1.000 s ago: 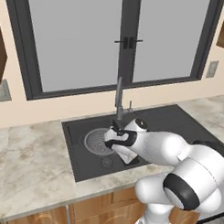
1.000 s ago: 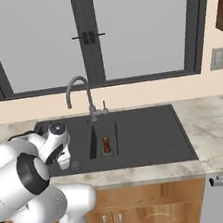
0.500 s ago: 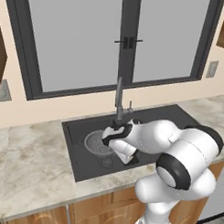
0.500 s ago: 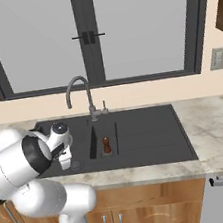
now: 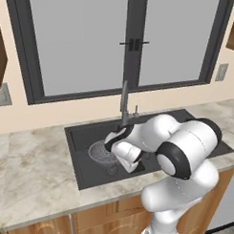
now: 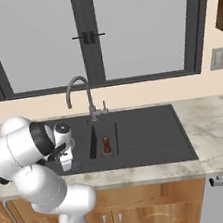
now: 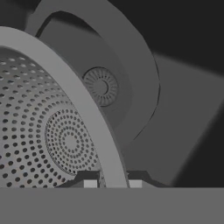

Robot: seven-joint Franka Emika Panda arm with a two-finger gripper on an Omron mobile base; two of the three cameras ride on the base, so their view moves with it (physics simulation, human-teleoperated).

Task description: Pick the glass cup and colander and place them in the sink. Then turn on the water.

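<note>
A white robot arm reaches low into the dark double-basin sink [image 5: 83,170] set in a marbled counter [image 5: 26,182], below a large dark-framed window [image 5: 83,41]. In the hand view the gripper [image 7: 112,183] sits at the bottom centre of the frame, its two small fingertips [image 7: 90,182] closed narrowly on the broad grey rim of the colander [image 7: 48,131] — one tip inside the bowl, the other outside it. The colander's perforated interior takes up the left half of that frame, its rim arcing from upper left down to the fingertips.

Beyond the rim, in the upper middle of the hand view, the round drain [image 7: 100,86] shows on the sink floor, ringed by a curved grey band whose identity cannot be told.

In the left base view the colander [image 5: 100,153] appears left of centre, inside the left basin, just beside the white hand — whether it rests on the basin floor cannot be told. The tall slim faucet [image 5: 124,102] rises directly behind it at the sink's rear edge.

In the right base view the arm bulks at the lower left of the frame, its hand pointing down over the left basin, with the faucet [image 6: 81,95] curving up at centre. A small brown object [image 6: 106,145] stands in the small basin at the middle of the sink [image 6: 153,137].
</note>
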